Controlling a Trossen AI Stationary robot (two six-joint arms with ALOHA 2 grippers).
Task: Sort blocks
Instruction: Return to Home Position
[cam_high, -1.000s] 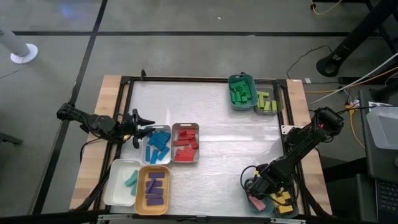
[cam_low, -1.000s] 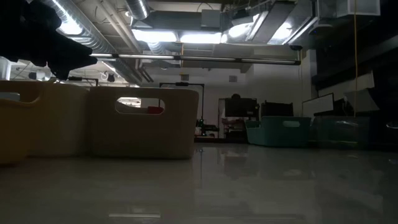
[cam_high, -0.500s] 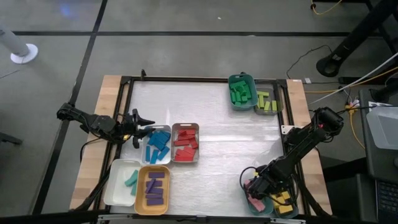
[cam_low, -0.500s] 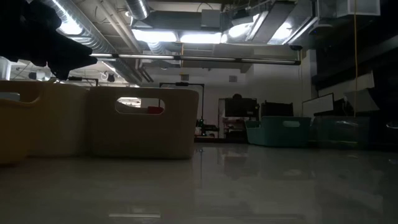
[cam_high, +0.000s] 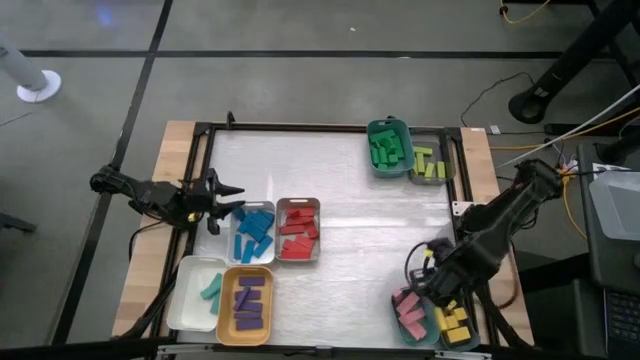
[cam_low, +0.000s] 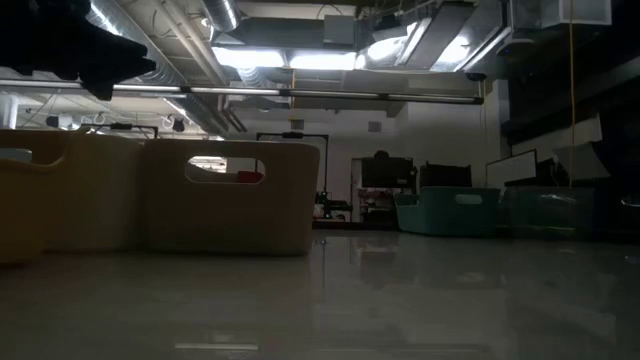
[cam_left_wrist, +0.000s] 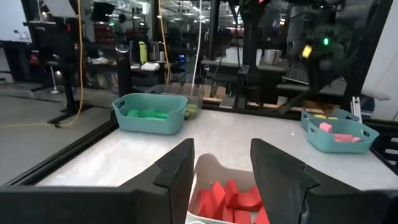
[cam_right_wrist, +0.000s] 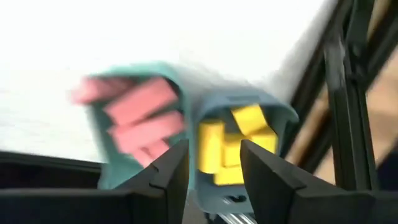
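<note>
Sorted blocks lie in trays. Pink blocks (cam_high: 408, 309) fill a teal tray at the near right, with yellow blocks (cam_high: 455, 322) in the tray beside it. My right gripper (cam_high: 420, 270) hangs open above these two trays, pointing steeply down. In the right wrist view the gripper (cam_right_wrist: 214, 165) holds nothing, and the yellow blocks (cam_right_wrist: 227, 149) show between its fingers, the pink blocks (cam_right_wrist: 137, 115) to one side. My left gripper (cam_high: 236, 198) is open and level at the table's left, beside the blue blocks (cam_high: 255, 232). Nothing is between its fingers (cam_left_wrist: 221, 168), and red blocks (cam_left_wrist: 227, 199) lie below them.
A tray of red blocks (cam_high: 298, 231) stands next to the blue one. Teal blocks (cam_high: 211, 292) in a white tray and purple blocks (cam_high: 247, 305) in an orange tray sit at the near left. Green blocks (cam_high: 386, 149) and lime blocks (cam_high: 428, 165) sit at the far right. The table's middle (cam_high: 350, 200) is bare.
My right gripper has risen out of the pink blocks' tray and drawn a little toward the table's far right. The pink blocks it covered now show. My left gripper has risen slightly.
</note>
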